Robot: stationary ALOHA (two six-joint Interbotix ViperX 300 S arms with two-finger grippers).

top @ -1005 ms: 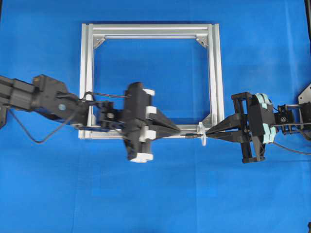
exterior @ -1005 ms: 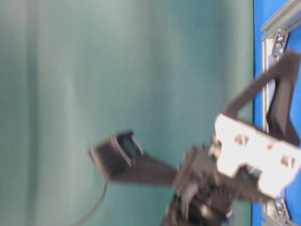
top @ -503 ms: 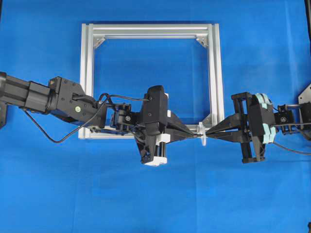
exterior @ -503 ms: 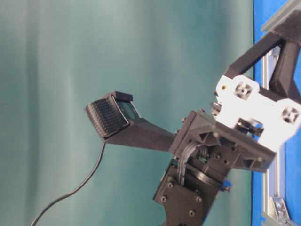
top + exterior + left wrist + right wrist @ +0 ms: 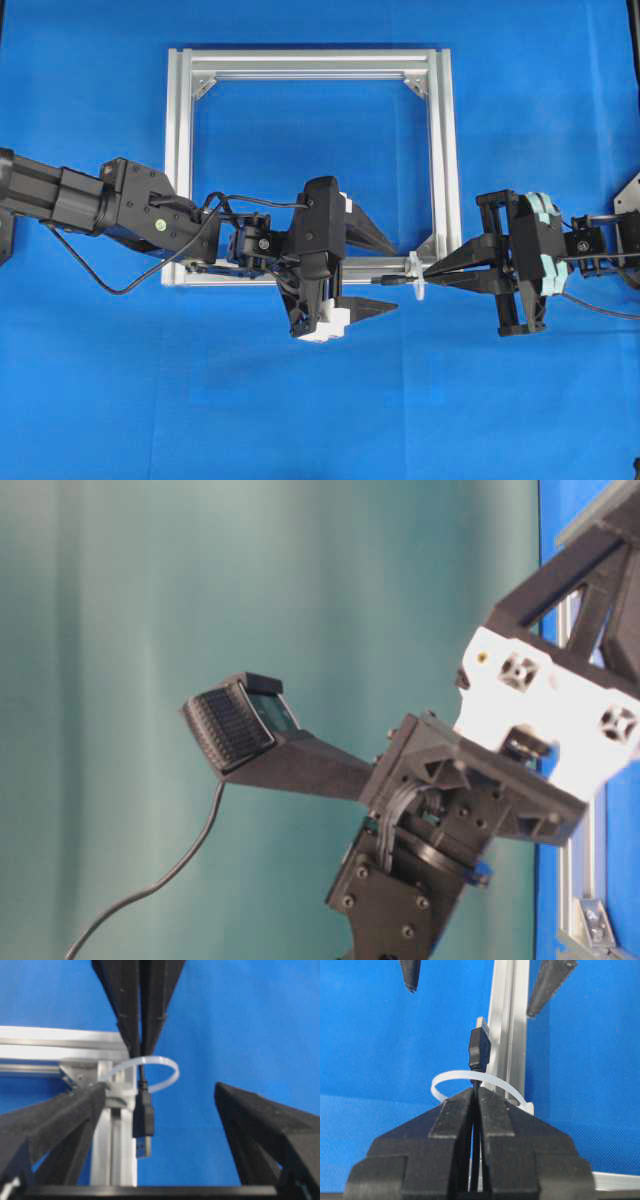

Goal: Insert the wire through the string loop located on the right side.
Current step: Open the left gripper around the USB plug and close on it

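Wire [image 5: 480, 1050] plug poking through string loop [image 5: 451, 1079] at frame's [image 5: 440, 150] five-o'clock corner, pinched by right tool [image 5: 428, 275]; left tool [image 5: 385, 270] spread wide around plug. Best closing squarely on plug, then drawing straight toward nine o'clock.

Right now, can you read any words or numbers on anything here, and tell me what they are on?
None: no word, label, brand or number can be read in any view.
The aluminium frame, the string loop, the wire and both arms show only plain surfaces.
A small round mark on the left arm is too small to read.
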